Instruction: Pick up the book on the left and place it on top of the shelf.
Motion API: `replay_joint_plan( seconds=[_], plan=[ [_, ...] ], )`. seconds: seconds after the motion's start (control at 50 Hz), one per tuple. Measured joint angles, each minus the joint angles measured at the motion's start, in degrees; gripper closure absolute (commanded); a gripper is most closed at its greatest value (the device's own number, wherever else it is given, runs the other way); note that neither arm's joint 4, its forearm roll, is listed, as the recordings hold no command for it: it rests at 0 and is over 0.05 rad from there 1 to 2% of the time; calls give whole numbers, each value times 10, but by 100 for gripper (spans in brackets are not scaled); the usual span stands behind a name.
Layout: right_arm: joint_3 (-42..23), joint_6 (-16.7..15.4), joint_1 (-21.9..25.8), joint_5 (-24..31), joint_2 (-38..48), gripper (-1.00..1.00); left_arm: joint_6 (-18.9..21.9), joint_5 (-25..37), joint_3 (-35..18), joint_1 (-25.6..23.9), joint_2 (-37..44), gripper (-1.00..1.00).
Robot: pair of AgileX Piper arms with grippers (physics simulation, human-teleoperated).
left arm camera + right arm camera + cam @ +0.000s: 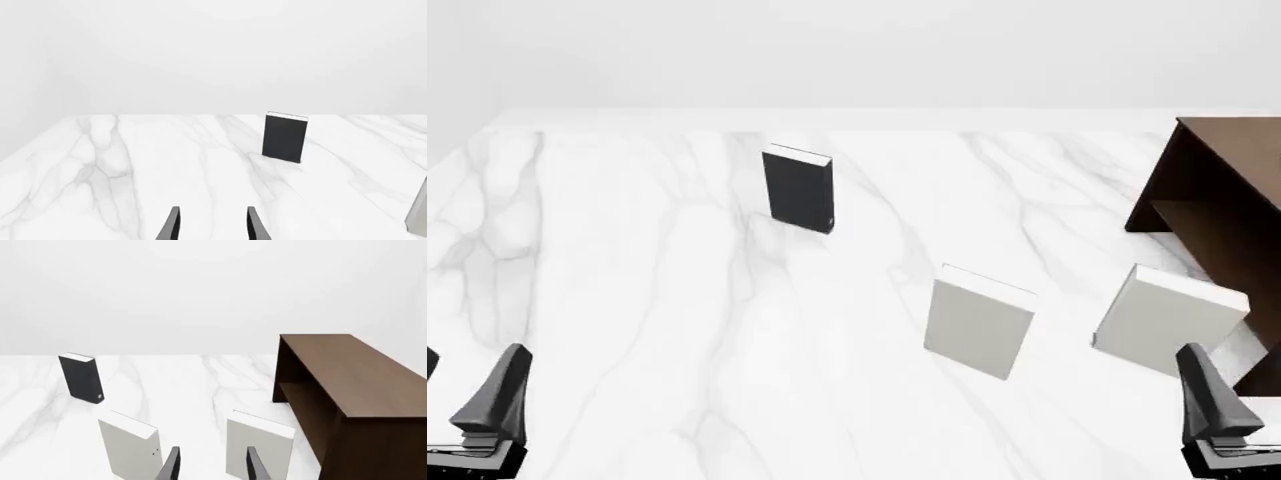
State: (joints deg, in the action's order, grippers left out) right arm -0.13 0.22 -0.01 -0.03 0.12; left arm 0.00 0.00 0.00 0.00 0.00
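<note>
The book (pixel 798 190), a dark charcoal hardcover with white page edges, stands upright on the far left-centre of the marble table (pixel 627 300). It also shows in the left wrist view, book (pixel 285 137), and the right wrist view, book (pixel 81 377). The dark brown shelf (pixel 1228 180) stands at the right edge, its flat top (pixel 353 370) bare. My left gripper (pixel 465 390) hovers at the near left, open and empty, far short of the book. My right gripper (pixel 1234 405) is at the near right, open and empty. Open fingers show in both wrist views: left gripper (pixel 212 224), right gripper (pixel 212 464).
Two light grey books stand upright between the arms and the shelf: one in the middle (pixel 978 322), one close to the shelf's front (pixel 1165 320). Both appear just ahead of the right gripper, grey book (pixel 130 446) and grey book (pixel 260 445).
</note>
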Motion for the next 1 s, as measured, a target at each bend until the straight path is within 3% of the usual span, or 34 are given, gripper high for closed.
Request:
replay_joint_plan(
  seconds=[0.28, 0.5, 0.74, 1.0],
  plan=[
    [-9, 9, 0, 5, 3, -100, 0, 0, 0, 0, 0, -100],
    [-67, 15, 24, 50, 1, -100, 0, 0, 0, 0, 0, -100],
    [-160, -12, 63, 93, 37, -100, 0, 0, 0, 0, 0, -100],
    [-270, -49, 103, 103, 148, -100, 0, 0, 0, 0, 0, -100]
  ],
)
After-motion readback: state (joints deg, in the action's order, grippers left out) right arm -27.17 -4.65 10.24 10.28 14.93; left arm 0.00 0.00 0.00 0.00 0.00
